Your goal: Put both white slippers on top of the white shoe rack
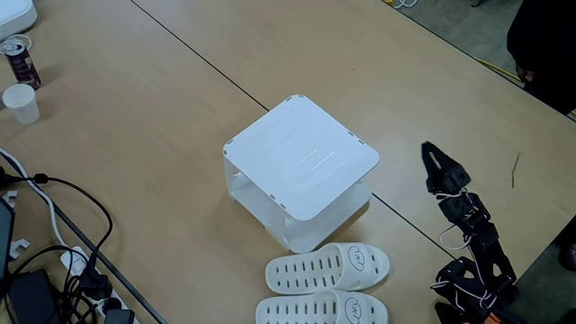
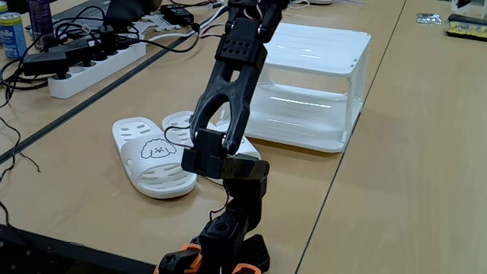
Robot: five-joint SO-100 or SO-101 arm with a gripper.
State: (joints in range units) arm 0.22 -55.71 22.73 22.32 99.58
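Note:
The white shoe rack point(image 1: 301, 162) stands in the middle of the wooden table, and nothing lies on its flat top; in another fixed view the white shoe rack point(image 2: 319, 57) sits behind the arm. Both white slippers lie side by side on the table in front of it: one slipper point(image 1: 328, 268) close to the rack, the other slipper point(image 1: 319, 310) at the lower edge. A slipper point(image 2: 152, 156) with a cartoon face lies left of the arm, and its partner point(image 2: 179, 120) is partly hidden by the arm. My gripper point(image 1: 428, 151) hovers right of the rack, shut and holding nothing.
A paper cup point(image 1: 20, 102) and a can point(image 1: 18, 58) stand at the far left. Cables and a power strip point(image 2: 91, 65) lie along the table's edge beside a blue can point(image 2: 11, 34). A person in dark clothing point(image 1: 540, 36) is at the top right.

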